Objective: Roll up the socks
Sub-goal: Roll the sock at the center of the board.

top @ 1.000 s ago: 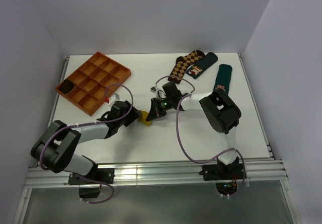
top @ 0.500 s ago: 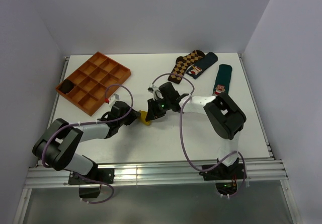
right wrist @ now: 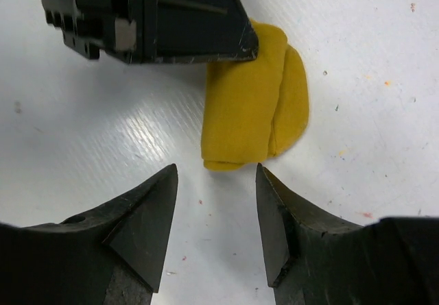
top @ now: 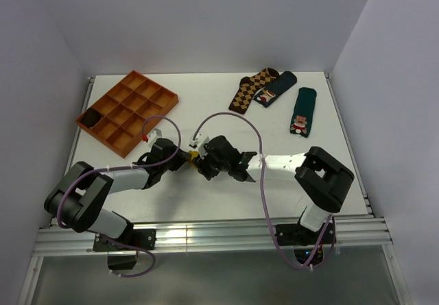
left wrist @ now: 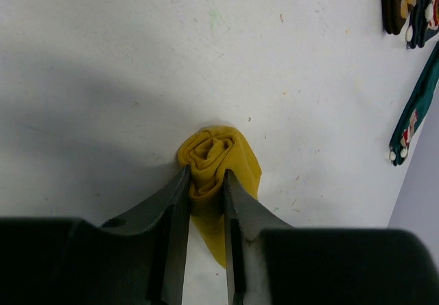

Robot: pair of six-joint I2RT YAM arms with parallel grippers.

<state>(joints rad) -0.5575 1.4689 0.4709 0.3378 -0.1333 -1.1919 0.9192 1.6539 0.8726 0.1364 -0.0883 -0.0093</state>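
Since a second ago the right fingers [right wrist: 147,216] have let go and backed off; they stand parted and empty, just short of the rolled mustard-yellow sock [left wrist: 219,147] on the bench [left wrist: 103,58]. I see the left fingers [left wrist: 175,209] narrowed, pinching the roll.

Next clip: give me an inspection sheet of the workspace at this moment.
Surface: white table, a few small specks.
Job's things: mustard-yellow sock, rolled up, lying on the table.
Clutter: orange compartment tray far left, dark item in one cell; argyle sock far right, dark green sock beside it, another apart.
Grippers: left gripper pinches the roll; right gripper open, just clear of it.
Cables: purple cables loop over both arms.
Surroundings: white walls; metal rail at near edge.
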